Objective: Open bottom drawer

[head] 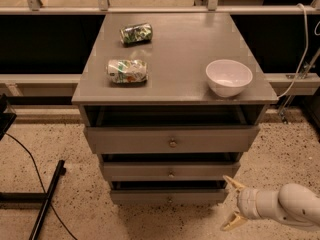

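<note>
Gripper: cream two-finger gripper [231,203], low right, fingers spread wide, holding nothing.
Position: just beside the right end of the shallow grey wooden bottom drawer [150,197]; contact unclear.

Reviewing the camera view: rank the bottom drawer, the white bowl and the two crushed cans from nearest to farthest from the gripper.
The gripper sits low at the right, fingers spread.
1. bottom drawer, just to its left at the same height.
2. white bowl, above it on the top, front right.
3. pale can, on the top, front left.
4. green can, on the top, back left.
</note>
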Available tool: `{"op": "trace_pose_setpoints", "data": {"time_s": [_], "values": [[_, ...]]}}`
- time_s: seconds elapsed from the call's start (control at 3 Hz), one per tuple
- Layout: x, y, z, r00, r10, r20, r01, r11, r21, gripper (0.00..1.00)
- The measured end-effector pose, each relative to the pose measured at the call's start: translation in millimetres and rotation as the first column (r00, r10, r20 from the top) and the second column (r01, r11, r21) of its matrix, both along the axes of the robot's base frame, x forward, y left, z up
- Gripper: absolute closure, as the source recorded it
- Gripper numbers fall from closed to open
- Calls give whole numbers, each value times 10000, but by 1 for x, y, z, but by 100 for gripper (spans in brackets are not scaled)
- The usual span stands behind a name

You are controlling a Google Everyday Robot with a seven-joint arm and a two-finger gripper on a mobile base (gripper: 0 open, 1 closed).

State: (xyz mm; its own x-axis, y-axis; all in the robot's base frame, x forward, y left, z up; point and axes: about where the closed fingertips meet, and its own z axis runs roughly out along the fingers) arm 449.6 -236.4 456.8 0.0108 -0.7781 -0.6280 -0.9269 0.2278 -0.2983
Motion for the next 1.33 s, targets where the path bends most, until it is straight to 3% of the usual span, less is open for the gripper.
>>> {"op": "trace_pose_setpoints", "data": {"time_s": [0.33, 0.67, 1.0, 1.33], "values": [[-11, 9, -60, 9965, 693, -460, -669, 9964, 521, 0], [-11, 9, -60, 9965, 693, -461, -669, 9964, 520, 0], [-1, 14, -79, 9933, 870, -763, -874, 9962, -20, 0], [19, 13, -125, 9899, 1114, -876, -1179, 9903, -733, 0]]}}
